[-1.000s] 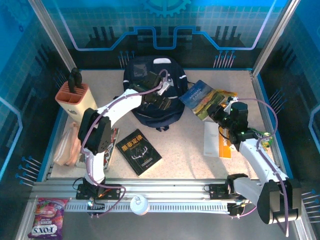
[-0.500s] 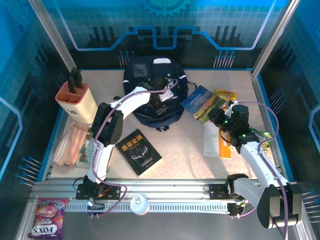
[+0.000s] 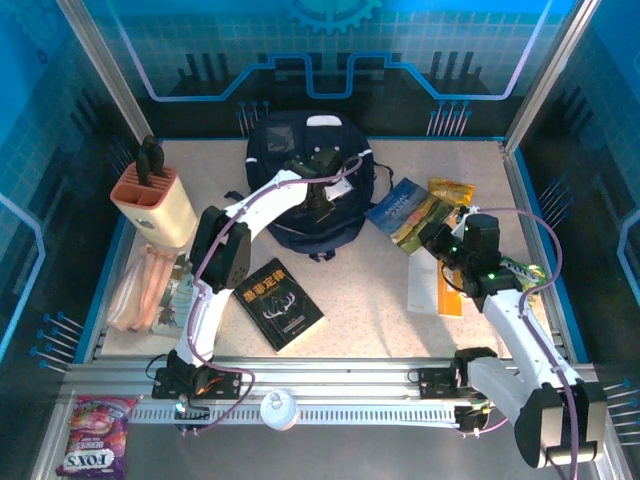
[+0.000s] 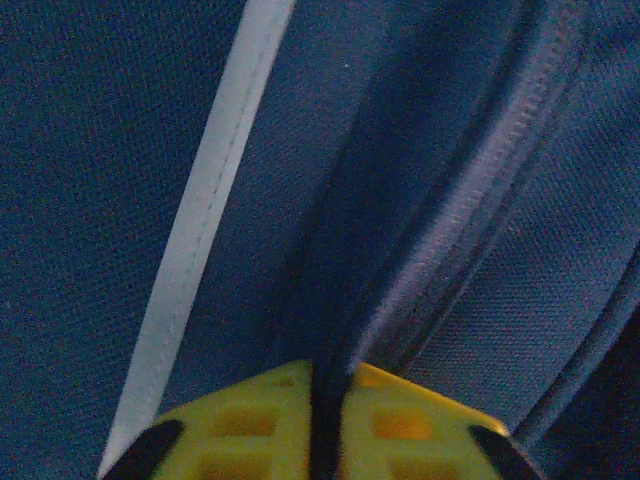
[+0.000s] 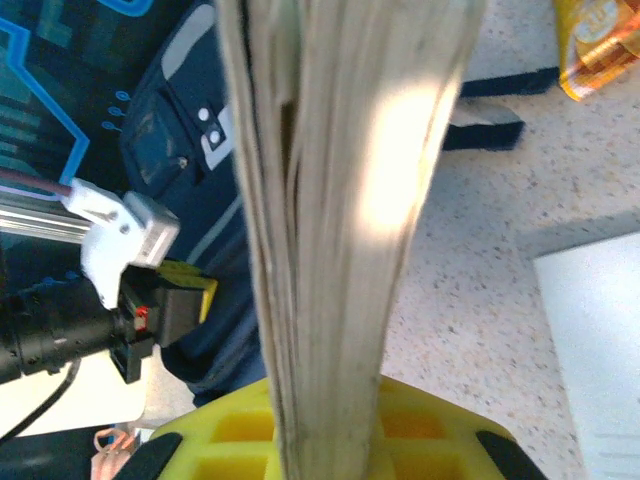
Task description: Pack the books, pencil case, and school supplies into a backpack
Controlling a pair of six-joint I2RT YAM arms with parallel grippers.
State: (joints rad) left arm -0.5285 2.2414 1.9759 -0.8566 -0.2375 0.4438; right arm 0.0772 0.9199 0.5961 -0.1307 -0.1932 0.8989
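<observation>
Your left gripper (image 4: pixel 325 405) pinches the backpack (image 3: pixel 283 140) shut-jawed at its zip seam, and that thin fabric may slip. Your right gripper (image 5: pixel 325 440) clamps the "Animal Farm" book (image 3: pixel 402 207) beside it, where loose pages could snag.

Bluish cast overhead; both wrist close-ups soft, one glare-streaked.

One black book (image 3: pixel 278 303) is lying at six o'clock and one Animal Farm book (image 3: pixel 400 208) is showing at three, with another beside the pencil case. One backpack (image 3: pixel 285 145) is sitting at twelve, one knife block (image 3: pixel 158 205) at ten, one pencil case (image 3: pixel 135 295) at eight, one orange-and-white pack (image 3: pixel 432 283) at four.
</observation>
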